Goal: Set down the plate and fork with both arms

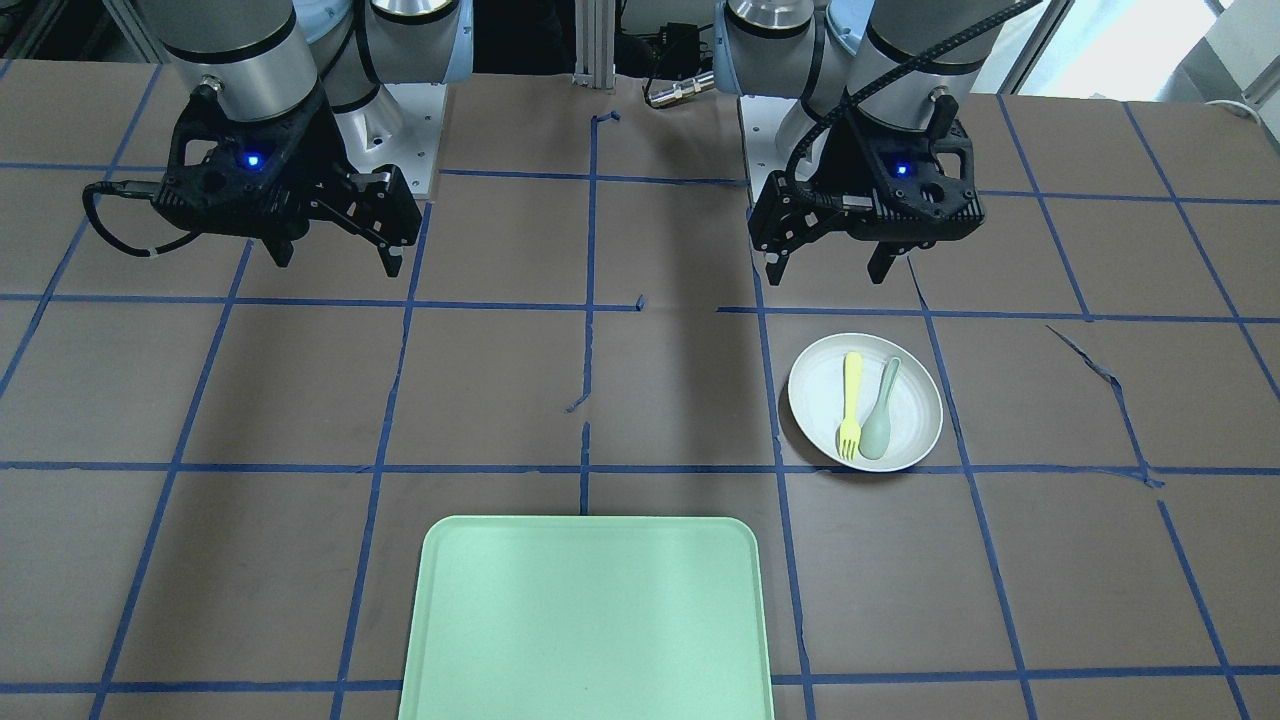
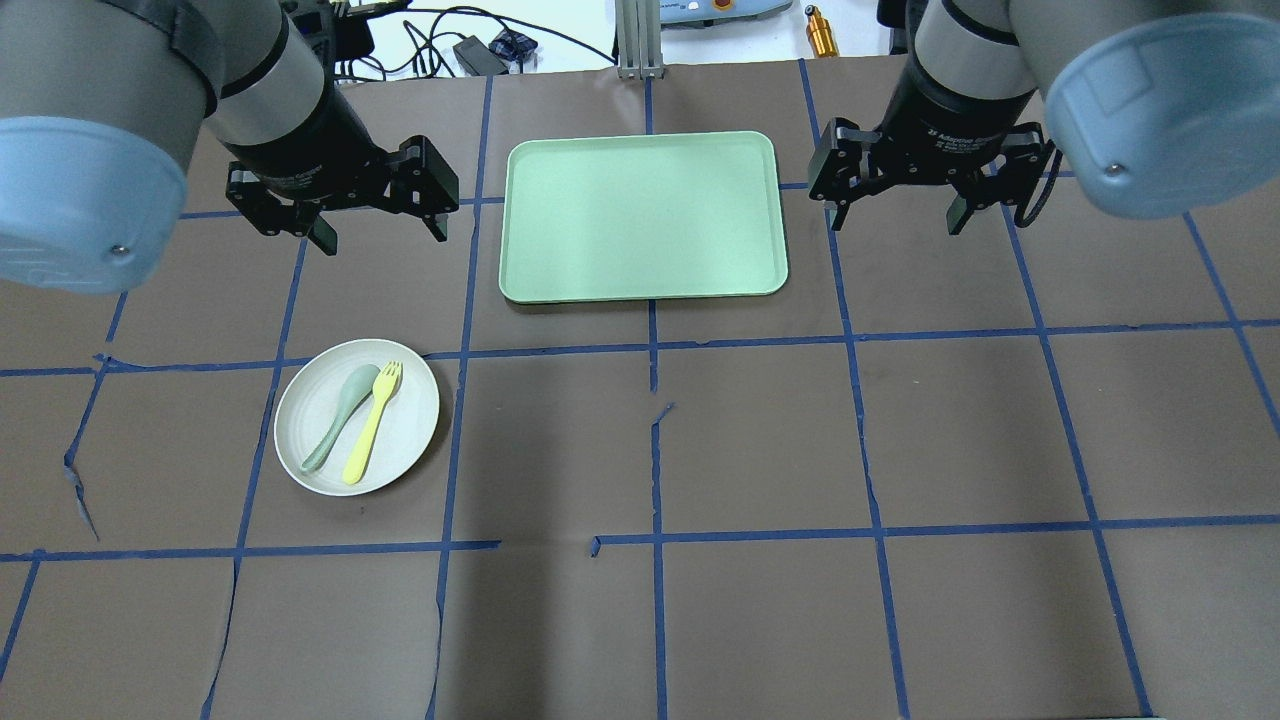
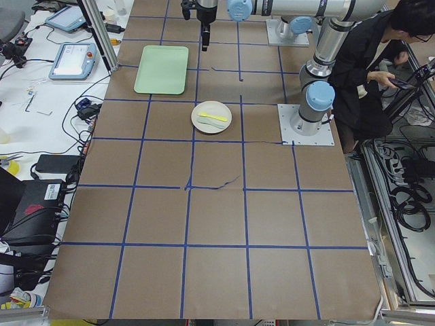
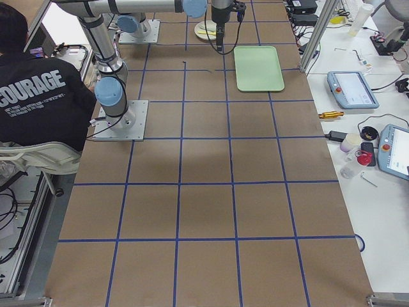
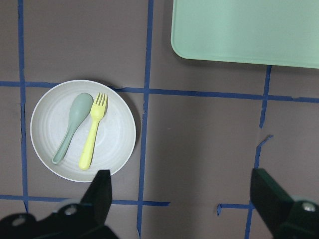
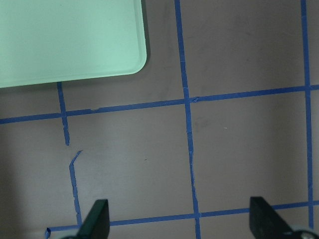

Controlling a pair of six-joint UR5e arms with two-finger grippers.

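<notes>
The white plate sits on the brown table, left of centre in the overhead view. The pale-yellow fork lies in it beside a grey-green spoon. The front view shows the plate, fork and spoon too. My left gripper is open and empty, hovering above the table beyond the plate; its wrist view looks down on the plate and fork. My right gripper is open and empty, hovering right of the tray, far from the plate.
A large mint-green tray lies at the table's far middle between the grippers, with nothing on it. Blue tape lines grid the table. An operator sits behind the robot base. Side benches hold tablets and cables.
</notes>
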